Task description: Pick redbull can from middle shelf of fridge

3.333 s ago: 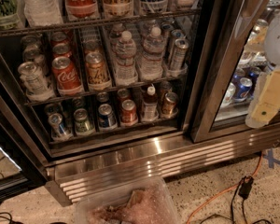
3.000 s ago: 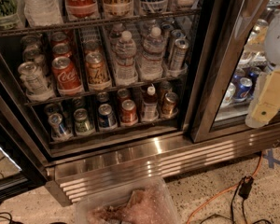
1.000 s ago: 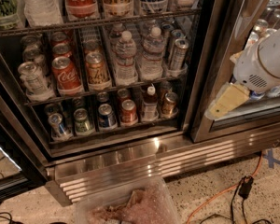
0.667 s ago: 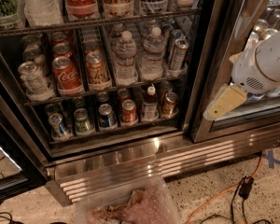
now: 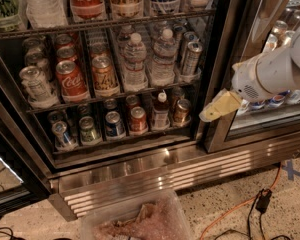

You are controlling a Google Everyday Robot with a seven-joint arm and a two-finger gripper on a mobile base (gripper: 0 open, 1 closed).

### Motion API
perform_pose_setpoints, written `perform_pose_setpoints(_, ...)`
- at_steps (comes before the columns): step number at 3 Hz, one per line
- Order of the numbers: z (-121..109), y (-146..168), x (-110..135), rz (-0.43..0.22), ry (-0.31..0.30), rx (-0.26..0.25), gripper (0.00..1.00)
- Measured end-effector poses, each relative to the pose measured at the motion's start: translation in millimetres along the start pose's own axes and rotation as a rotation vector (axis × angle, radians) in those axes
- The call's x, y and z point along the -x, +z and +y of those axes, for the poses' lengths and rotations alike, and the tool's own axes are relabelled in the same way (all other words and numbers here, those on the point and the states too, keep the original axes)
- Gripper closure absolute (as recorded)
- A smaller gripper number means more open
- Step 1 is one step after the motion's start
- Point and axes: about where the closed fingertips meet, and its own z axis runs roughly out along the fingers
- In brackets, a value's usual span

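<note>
The redbull can (image 5: 191,59) is slim and silvery and stands at the right end of the middle shelf (image 5: 115,95), behind its front rail, with another slim can just behind it. The fridge (image 5: 190,170) is steel, and its left compartment shows without a glass pane in front. My gripper (image 5: 219,107) is a beige tip on the white arm (image 5: 270,74). It hangs in front of the steel door post, to the right of the redbull can and lower, at the height of the bottom shelf, touching nothing.
A red Coca-Cola can (image 5: 70,80), an orange can (image 5: 104,75) and two water bottles (image 5: 135,60) share the middle shelf. Several cans and a small bottle fill the shelf below. A clear plastic bin (image 5: 140,220) and orange cable (image 5: 240,208) lie on the floor.
My arm has come in from the right edge, moving left and down across the right-hand glass door toward the door post. The cans and bottles have not moved.
</note>
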Motion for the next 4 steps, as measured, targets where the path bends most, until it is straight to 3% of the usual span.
perform_pose_setpoints(1, -1.2, 20.5, 7.7, -0.062, 0.036, 0.007, 0.0)
perform_pose_setpoints(2, -1.0, 21.1, 8.0, -0.062, 0.036, 0.008, 0.0)
perform_pose_setpoints(4, 2.2, 61.6, 3.1, -0.157, 0.166, -0.013, 0.0)
